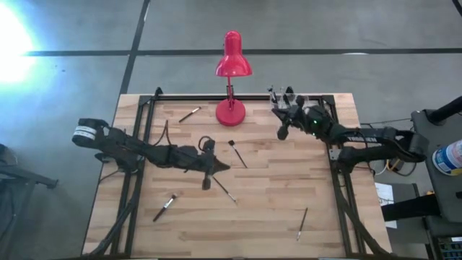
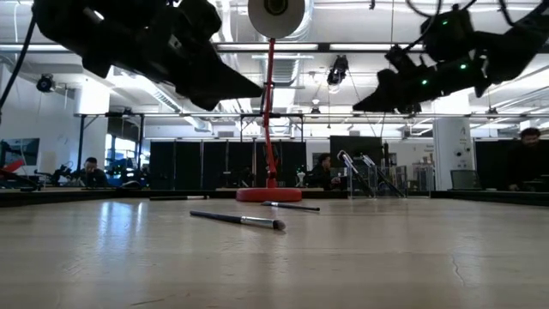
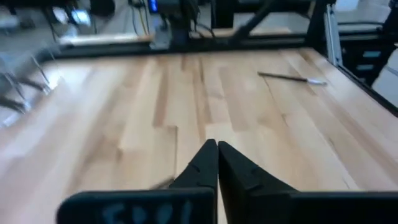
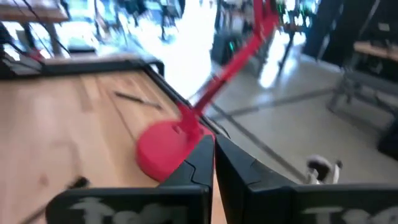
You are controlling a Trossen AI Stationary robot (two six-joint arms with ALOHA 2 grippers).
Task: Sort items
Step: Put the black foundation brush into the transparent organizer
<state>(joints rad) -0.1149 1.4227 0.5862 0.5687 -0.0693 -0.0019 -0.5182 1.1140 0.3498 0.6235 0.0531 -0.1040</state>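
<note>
A wooden table (image 1: 274, 209) seen from above, with two dark robot arms reaching in from either side and a red desk lamp (image 1: 232, 68) standing at the far edge.

The left gripper (image 1: 216, 167) hangs above the middle of the table, its two fingers pressed together with nothing between them, as its own wrist camera shows. The right gripper (image 1: 283, 131) is raised near the far right corner, just right of the lamp's base, and it too is clenched and empty.

Five thin brushes lie scattered, well apart from one another. One dark-handled brush (image 1: 225, 190) lies just below and beside the left gripper's tip, toward the near edge. A second brush (image 1: 237, 154) lies just beyond that gripper, toward the lamp. A third brush (image 1: 164, 207) rests nearer the front-left, behind the left gripper. A fourth brush (image 1: 190, 114) sits at the far edge, left of the lamp base. A fifth brush (image 1: 302, 223) lies near the front right, far from both grippers.

A cluster of upright brushes (image 1: 279, 94) seems to stand at the far edge by the right gripper (possibly a holder; too small to be sure).

Judging from this, the sorting is partly done at most: five brushes remain loose, and neither gripper carries one.
</note>
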